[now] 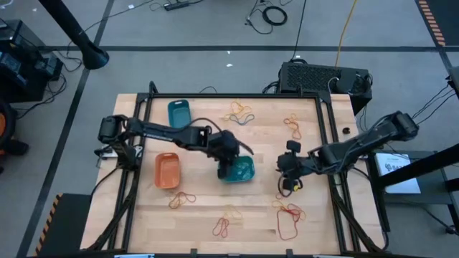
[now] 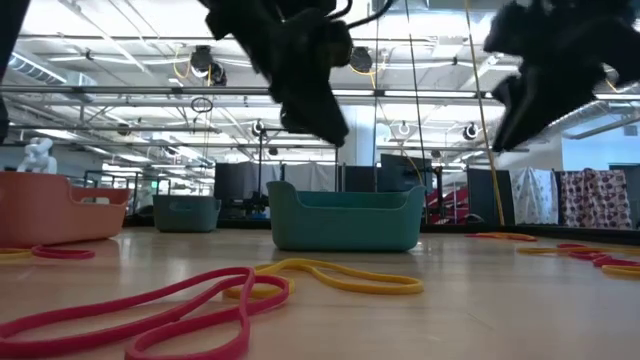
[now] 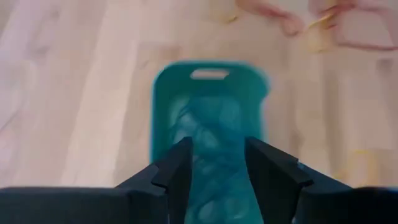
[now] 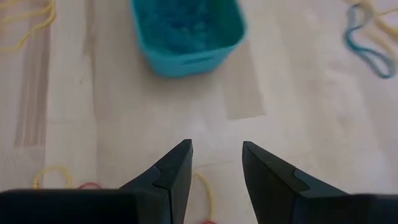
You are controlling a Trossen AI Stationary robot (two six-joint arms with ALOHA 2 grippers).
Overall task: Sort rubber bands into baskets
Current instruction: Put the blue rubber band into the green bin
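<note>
Rubber bands being dropped into the teal basket (image 1: 244, 170) mid-table.
High view: left gripper (image 1: 225, 169) hangs over it; right gripper (image 1: 288, 177) waits nearby above loose bands (image 1: 288, 218). Low view: lift straight up, clear of the rim. Left wrist view: fingers (image 3: 177, 177) apart, empty, bands already inside. Right wrist view: fingers (image 4: 176, 174) apart, empty.

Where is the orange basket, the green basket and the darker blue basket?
Orange plastic basket (image 1: 168, 171): high view, on its floor.
Teal-green plastic basket (image 2: 345, 225): low view, on its front wall.
Darker blue plastic basket (image 1: 178, 113): high view, on its floor.
</note>
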